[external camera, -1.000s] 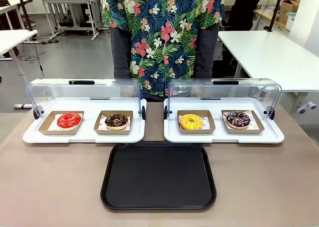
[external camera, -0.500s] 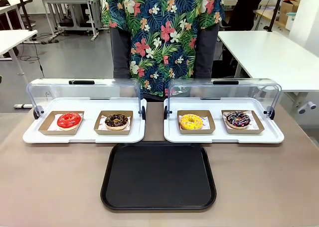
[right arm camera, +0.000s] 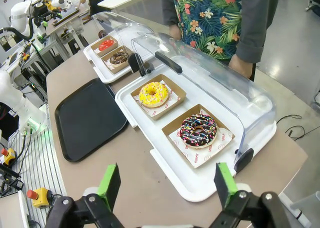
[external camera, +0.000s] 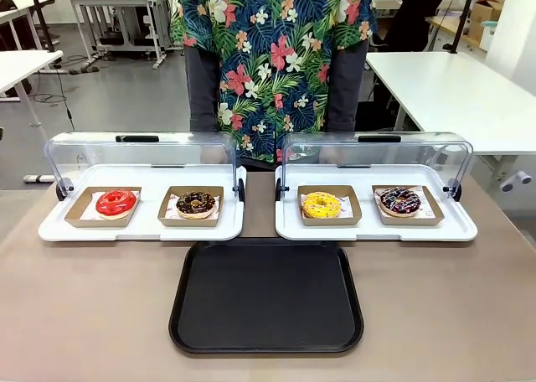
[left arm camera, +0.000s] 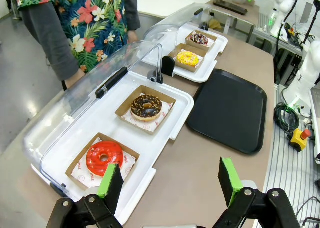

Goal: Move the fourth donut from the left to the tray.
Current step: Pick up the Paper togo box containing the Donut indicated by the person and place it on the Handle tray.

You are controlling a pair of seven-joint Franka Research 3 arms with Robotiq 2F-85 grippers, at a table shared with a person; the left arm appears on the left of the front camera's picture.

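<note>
Right wrist view: right end effector [right arm camera: 166,183] wide open, empty, facing chocolate-glazed, pink-and-white-striped fourth donut [right arm camera: 198,130].

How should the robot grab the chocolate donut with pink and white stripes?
Pinch the fourth donut across its outer edge from above, on the open front side; it lies flat in its cardboard holder, and the raised lid blocks the back.

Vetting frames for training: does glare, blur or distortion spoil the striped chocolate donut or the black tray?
Front view: even light, sharp; striped chocolate donut and black tray read cleanly. Left wrist view: wide-angle bending, donut small and far. Right wrist view: donut crisp; mild reflections on the clear lid beyond it.
</note>
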